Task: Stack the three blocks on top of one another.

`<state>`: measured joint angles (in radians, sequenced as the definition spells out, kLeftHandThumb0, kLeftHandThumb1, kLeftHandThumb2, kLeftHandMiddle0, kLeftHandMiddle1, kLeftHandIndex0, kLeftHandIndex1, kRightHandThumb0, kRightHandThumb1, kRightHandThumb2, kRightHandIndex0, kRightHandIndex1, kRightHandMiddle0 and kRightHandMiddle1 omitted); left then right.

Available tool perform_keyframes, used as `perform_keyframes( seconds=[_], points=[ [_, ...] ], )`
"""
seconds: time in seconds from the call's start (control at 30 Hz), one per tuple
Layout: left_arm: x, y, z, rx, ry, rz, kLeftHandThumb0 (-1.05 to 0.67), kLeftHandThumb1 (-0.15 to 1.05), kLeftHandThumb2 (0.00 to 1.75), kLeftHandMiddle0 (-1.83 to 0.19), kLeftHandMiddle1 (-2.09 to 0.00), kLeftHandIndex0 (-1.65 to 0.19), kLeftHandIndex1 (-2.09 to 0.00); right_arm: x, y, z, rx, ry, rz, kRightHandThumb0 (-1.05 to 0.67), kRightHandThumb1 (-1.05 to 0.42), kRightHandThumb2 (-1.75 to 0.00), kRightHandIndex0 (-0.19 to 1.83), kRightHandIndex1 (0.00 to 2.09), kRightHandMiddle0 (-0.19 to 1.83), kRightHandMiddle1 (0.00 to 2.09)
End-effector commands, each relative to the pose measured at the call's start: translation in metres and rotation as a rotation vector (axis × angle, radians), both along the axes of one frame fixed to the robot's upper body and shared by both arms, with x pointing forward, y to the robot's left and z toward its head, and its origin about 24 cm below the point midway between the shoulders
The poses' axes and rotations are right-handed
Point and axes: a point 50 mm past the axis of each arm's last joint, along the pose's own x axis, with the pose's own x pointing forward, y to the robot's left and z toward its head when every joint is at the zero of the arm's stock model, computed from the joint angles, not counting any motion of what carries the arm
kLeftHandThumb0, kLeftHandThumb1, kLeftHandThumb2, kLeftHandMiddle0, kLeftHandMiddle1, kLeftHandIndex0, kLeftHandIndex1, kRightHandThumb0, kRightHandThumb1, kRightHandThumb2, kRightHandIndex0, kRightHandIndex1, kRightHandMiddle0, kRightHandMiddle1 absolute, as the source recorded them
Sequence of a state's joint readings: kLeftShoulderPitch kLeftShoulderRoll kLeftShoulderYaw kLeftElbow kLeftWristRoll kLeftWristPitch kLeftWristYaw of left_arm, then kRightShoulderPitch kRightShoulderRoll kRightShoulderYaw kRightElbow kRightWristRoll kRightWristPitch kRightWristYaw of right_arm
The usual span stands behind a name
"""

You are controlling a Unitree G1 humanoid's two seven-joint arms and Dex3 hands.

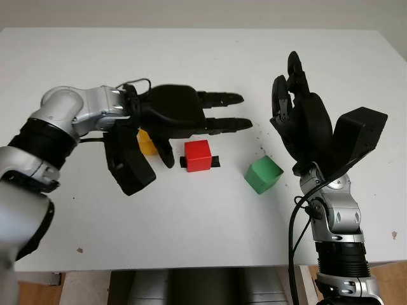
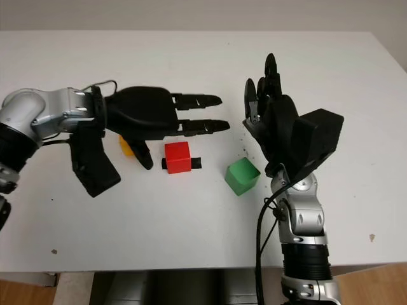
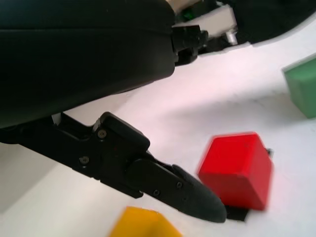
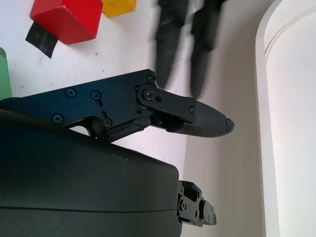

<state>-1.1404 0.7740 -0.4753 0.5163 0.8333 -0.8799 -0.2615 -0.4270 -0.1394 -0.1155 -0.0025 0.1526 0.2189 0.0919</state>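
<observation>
Red block sits unstacked on desk; left robot hand hovers open above it, not yet lined up for a grasp. Right robot hand open, raised beside green block.

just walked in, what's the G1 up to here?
Block stacking, not started: the red block, yellow block and green block all sit apart on the white table. The left robot hand is open, hovering above the yellow and red blocks. The right robot hand is open, raised beside the green block. Neither holds anything.
</observation>
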Motion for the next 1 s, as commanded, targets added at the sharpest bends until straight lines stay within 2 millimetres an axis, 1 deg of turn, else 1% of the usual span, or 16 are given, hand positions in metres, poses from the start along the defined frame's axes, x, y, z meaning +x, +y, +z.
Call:
perform_keyframes(
  seconds=[0.0, 0.1, 0.2, 0.27, 0.37, 0.4, 0.47, 0.57, 0.7, 0.83, 0.97],
  points=[
    [-0.008, 0.011, 0.013, -0.045, -0.014, 0.031, -0.82, 0.86, 0.05, 0.19, 0.00, 0.19, 0.00, -0.001, -0.001, 0.002, -0.010, -0.012, 0.002, -0.60, -1.05, -0.67, -0.19, 0.00, -0.19, 0.00],
    [-0.015, 0.027, 0.026, -0.192, 0.022, 0.072, -0.81, 0.87, 0.06, 0.19, 0.00, 0.12, -0.04, 0.000, 0.001, 0.003, -0.002, -0.008, 0.007, -0.60, -1.05, -0.68, -0.19, 0.00, -0.19, 0.00],
    [-0.018, 0.047, 0.035, -0.418, 0.089, 0.153, -0.81, 0.88, 0.06, 0.19, 0.00, 0.07, -0.07, 0.001, 0.002, 0.004, 0.004, -0.012, 0.019, -0.59, -1.05, -0.68, -0.19, 0.00, -0.19, 0.00],
    [-0.020, 0.060, 0.039, -0.558, 0.103, 0.211, -0.81, 0.90, 0.06, 0.19, -0.01, 0.06, -0.07, 0.002, 0.001, 0.004, 0.001, -0.017, 0.027, -0.60, -1.05, -0.67, -0.19, 0.00, -0.19, 0.00],
    [-0.026, 0.075, 0.039, -0.733, 0.138, 0.312, -0.83, 0.99, 0.09, 0.19, 0.00, 0.05, -0.06, 0.003, 0.000, 0.004, -0.003, -0.020, 0.020, -0.60, -1.05, -0.66, -0.19, 0.00, -0.19, 0.00],
    [-0.029, 0.078, 0.037, -0.780, 0.150, 0.342, -0.84, 1.02, 0.09, 0.18, -0.02, 0.00, -0.09, 0.004, 0.000, 0.004, -0.002, -0.021, 0.016, -0.60, -1.05, -0.66, -0.19, 0.00, -0.19, 0.00],
    [-0.034, 0.083, 0.031, -0.846, 0.174, 0.402, -0.85, 1.04, 0.10, 0.15, -0.04, -0.06, -0.10, 0.004, -0.001, 0.004, 0.003, -0.025, 0.015, -0.60, -1.05, -0.66, -0.19, 0.00, -0.19, 0.00],
    [-0.039, 0.088, 0.018, -0.899, 0.189, 0.469, -0.85, 1.04, 0.10, 0.11, -0.06, -0.14, -0.12, 0.005, -0.002, 0.005, 0.005, -0.029, 0.018, -0.62, -1.05, -0.64, -0.19, 0.00, -0.19, 0.00],
    [-0.039, 0.091, 0.004, -0.899, 0.194, 0.575, -0.84, 1.02, 0.07, 0.10, -0.06, -0.18, -0.12, 0.005, -0.003, 0.006, -0.009, -0.039, 0.028, -0.62, -1.05, -0.64, -0.19, 0.00, -0.19, 0.00],
    [-0.033, 0.085, -0.009, -0.802, 0.169, 0.645, -0.92, 1.04, 0.06, 0.10, -0.05, -0.20, -0.10, 0.006, -0.004, 0.007, -0.011, -0.044, 0.034, -0.61, -1.05, -0.64, -0.19, 0.00, -0.19, 0.00],
    [-0.029, 0.076, -0.017, -0.706, 0.173, 0.681, -0.96, 1.05, 0.09, 0.15, -0.04, -0.13, -0.06, 0.006, -0.004, 0.007, -0.014, -0.044, 0.037, -0.61, -1.05, -0.64, -0.19, 0.00, -0.19, 0.00]
  ],
)
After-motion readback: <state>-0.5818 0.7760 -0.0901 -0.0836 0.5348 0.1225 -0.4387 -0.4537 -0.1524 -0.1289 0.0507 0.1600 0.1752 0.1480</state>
